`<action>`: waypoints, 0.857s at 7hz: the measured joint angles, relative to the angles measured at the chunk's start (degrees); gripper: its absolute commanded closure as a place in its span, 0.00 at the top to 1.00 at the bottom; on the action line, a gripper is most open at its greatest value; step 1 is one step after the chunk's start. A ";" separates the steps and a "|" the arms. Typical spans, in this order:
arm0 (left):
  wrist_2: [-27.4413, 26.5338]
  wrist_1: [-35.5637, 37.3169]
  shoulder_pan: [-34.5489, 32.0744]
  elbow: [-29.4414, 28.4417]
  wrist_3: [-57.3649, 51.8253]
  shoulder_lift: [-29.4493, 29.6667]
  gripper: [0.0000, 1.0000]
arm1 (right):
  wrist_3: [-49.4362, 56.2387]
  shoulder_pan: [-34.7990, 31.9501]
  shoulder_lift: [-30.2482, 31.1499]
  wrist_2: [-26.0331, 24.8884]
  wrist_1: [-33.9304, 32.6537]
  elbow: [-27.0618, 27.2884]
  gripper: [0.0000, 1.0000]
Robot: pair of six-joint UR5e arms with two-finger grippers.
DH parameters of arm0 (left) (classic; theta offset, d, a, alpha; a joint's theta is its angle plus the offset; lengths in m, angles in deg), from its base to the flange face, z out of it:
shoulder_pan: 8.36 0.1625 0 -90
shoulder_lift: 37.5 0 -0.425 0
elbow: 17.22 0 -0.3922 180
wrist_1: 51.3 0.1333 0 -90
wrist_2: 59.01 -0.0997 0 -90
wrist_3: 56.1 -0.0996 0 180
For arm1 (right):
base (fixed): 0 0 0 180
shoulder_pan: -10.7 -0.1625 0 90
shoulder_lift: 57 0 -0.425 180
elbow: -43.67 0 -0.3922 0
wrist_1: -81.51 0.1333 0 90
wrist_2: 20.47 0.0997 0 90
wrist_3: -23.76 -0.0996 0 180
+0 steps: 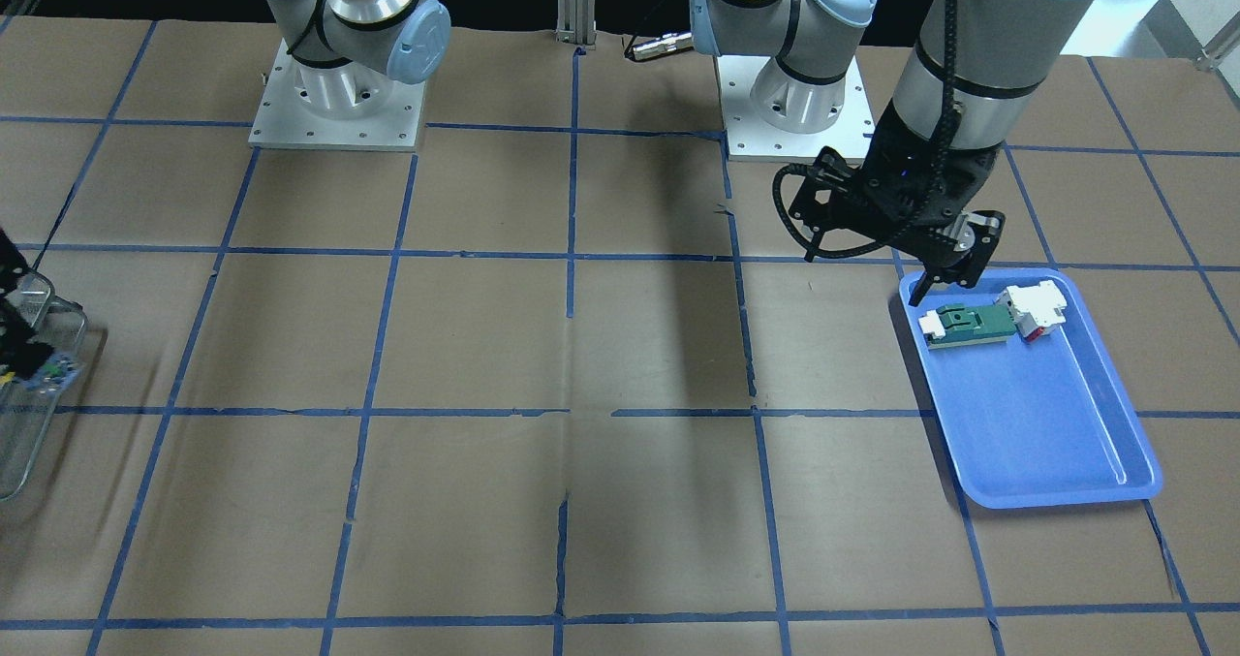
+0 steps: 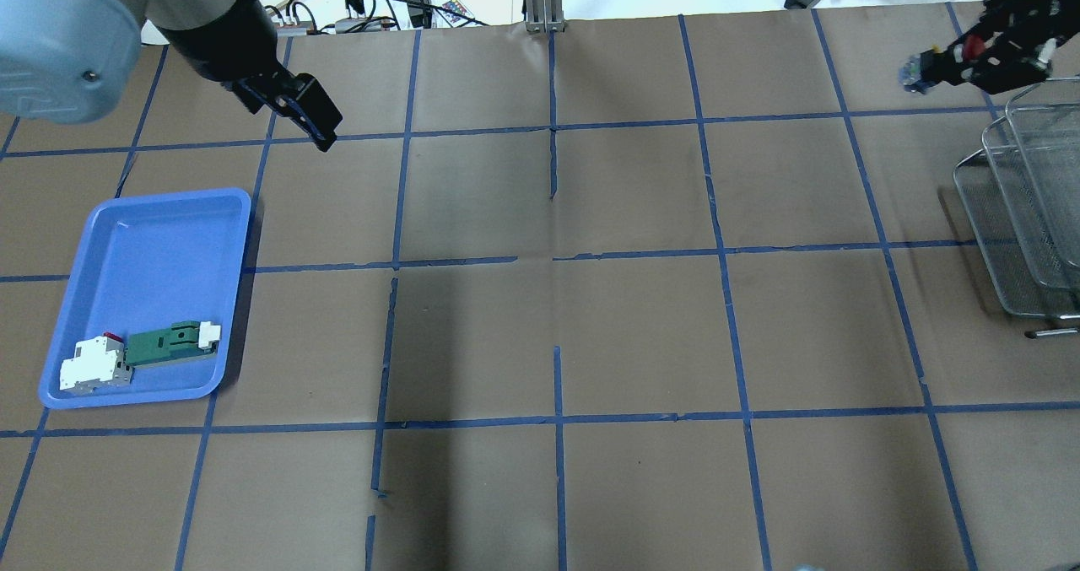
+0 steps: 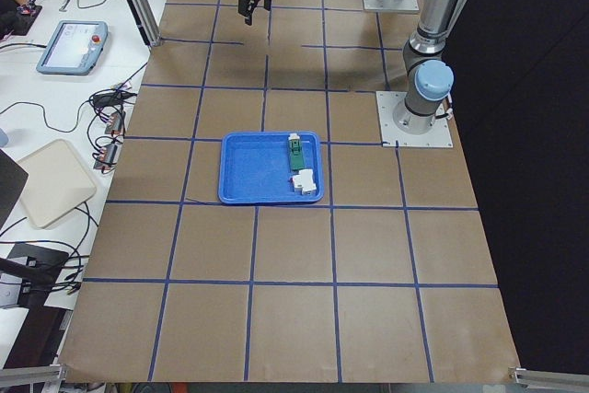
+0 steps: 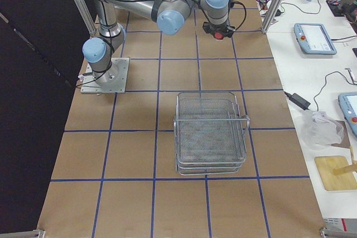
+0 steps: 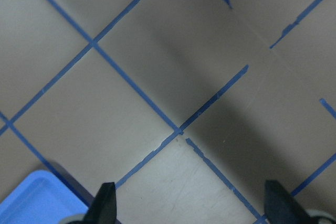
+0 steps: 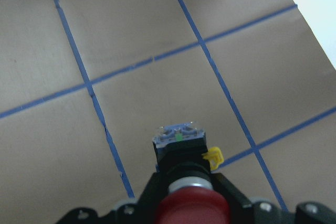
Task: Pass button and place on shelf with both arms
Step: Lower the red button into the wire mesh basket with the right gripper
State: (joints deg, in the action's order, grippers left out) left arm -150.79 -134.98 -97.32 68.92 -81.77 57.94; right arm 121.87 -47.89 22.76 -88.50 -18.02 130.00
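Observation:
My right gripper (image 2: 960, 58) is shut on the button (image 2: 921, 68) and holds it in the air. In the right wrist view the button's red cap (image 6: 193, 207) is nearest and its black body points away. In the exterior right view the button (image 4: 220, 34) hangs about a grid square away from the shelf (image 4: 211, 132), a silver wire-mesh rack at the table's right end (image 2: 1025, 217). My left gripper (image 2: 319, 131) is open and empty above the table, by the corner of the blue tray (image 2: 152, 242). Its fingertips (image 5: 106, 203) stand far apart.
The blue tray (image 1: 1051, 423) holds a green-and-white connector piece (image 1: 972, 326) and a white block with a red part (image 1: 1035, 308) at its end nearest the robot. Brown paper with blue tape lines covers the table. Both arm bases (image 1: 337, 104) stand at the robot's side.

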 measured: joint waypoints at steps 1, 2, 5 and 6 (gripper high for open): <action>-0.77 -0.53 0.26 -0.19 10.50 0.20 1.00 | 3.07 3.97 -0.97 -1.87 -0.29 -0.13 0.06; -1.06 -2.22 0.14 -0.71 18.67 0.63 1.00 | 5.60 7.20 -1.72 -3.75 -0.71 -0.05 0.06; -1.00 -8.14 -1.13 -2.99 27.74 1.01 1.00 | 9.12 13.77 -5.42 -10.35 -4.81 0.21 0.06; -0.78 -8.56 -1.47 -2.89 28.13 0.48 1.00 | 9.43 14.59 -6.09 -11.59 -5.65 0.34 0.12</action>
State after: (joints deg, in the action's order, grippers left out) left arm -151.57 -143.55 -98.79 66.03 -53.64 58.43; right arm 131.29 -33.30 16.67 -100.09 -23.66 130.33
